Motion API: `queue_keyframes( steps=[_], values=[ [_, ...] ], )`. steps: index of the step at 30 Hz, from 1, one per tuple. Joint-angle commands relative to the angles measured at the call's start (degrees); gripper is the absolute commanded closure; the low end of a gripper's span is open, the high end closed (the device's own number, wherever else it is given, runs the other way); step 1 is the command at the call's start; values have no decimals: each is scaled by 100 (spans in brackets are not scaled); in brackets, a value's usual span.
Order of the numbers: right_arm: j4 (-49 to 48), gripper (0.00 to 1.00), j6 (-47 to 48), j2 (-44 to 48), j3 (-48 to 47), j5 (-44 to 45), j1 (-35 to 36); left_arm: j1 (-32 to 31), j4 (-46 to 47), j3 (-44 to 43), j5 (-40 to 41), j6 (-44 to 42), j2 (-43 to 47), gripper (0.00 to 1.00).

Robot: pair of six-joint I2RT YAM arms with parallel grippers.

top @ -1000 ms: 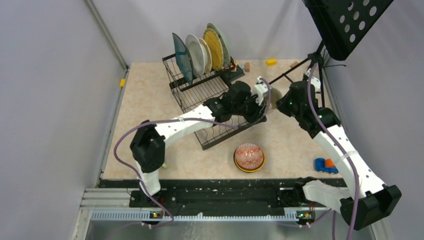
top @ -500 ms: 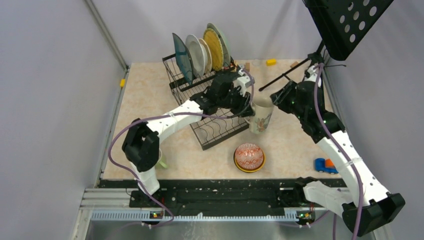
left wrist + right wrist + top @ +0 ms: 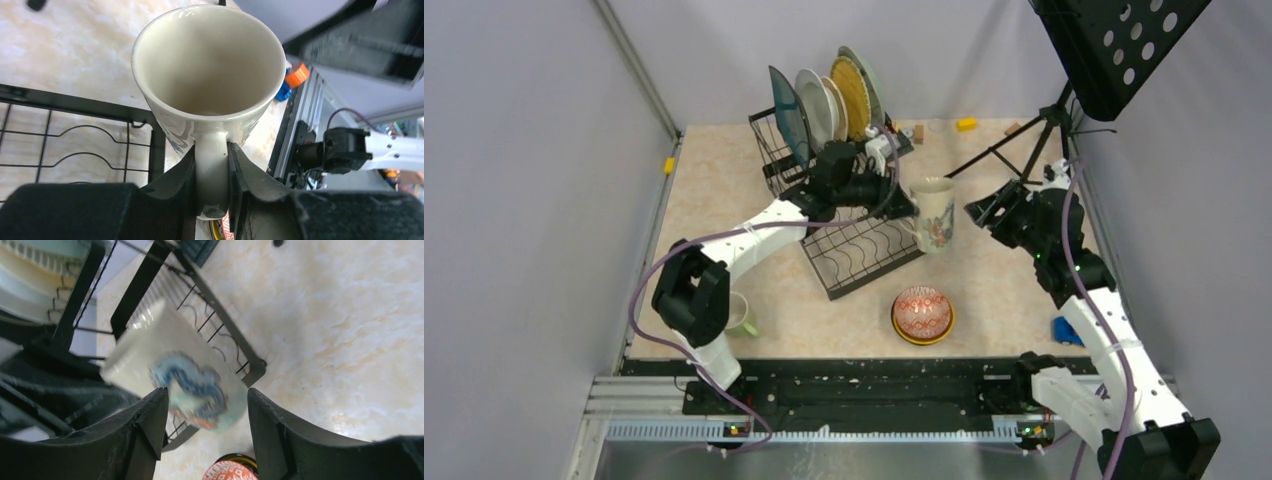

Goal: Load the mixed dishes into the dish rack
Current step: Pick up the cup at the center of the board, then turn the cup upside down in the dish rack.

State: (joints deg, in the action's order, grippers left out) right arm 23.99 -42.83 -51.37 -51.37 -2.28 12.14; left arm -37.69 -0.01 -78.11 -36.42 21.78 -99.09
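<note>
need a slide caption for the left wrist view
Left gripper shut on the handle of a cream mug, by a corner of the dish rack.

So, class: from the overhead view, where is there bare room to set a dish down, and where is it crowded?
Bare tabletop left of the dish rack; another patch between the stacked bowls and the right arm. Crowded: the rack's plates and the tripod legs corner.

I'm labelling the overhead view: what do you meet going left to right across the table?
Small yellow block, light-green mug, row of upright round plates, cream floral-print mug, right gripper, blue toy car.
</note>
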Motion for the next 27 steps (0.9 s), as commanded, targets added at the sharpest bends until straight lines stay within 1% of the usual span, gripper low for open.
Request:
queue_keyframes(
  steps=[1, 4, 8, 13, 15, 19, 22, 27],
  values=[
    [-1423, 36, -252, 495, 756, -1242, -70, 320, 1857, 42, -478, 1001, 628, 100],
    [-2112, 28, -495, 807, 1343, -1449, -80, 395, 2071, 111, -467, 1260, 711, 100],
    [-3098, 23, -776, 1229, 2110, -1357, -80, 565, 2811, 308, -717, 2030, 756, 100],
    [-5030, 19, -1252, 1366, 3168, -1460, -82, 616, 3082, 295, -904, 2331, 819, 100],
    [-5738, 15, -1463, 1270, 3444, -1549, -86, 626, 3245, 281, -982, 2521, 837, 100],
    [-6864, 11, -1525, 1020, 3722, -1695, -89, 656, 3604, 229, -1139, 2991, 800, 100],
    [-7560, 10, -1388, 844, 3814, -1737, -85, 658, 3843, 248, -1192, 3259, 765, 100],
    [-8613, 10, -1340, 346, 3819, -1982, -87, 660, 4008, 263, -1216, 3462, 751, 100]
  ],
)
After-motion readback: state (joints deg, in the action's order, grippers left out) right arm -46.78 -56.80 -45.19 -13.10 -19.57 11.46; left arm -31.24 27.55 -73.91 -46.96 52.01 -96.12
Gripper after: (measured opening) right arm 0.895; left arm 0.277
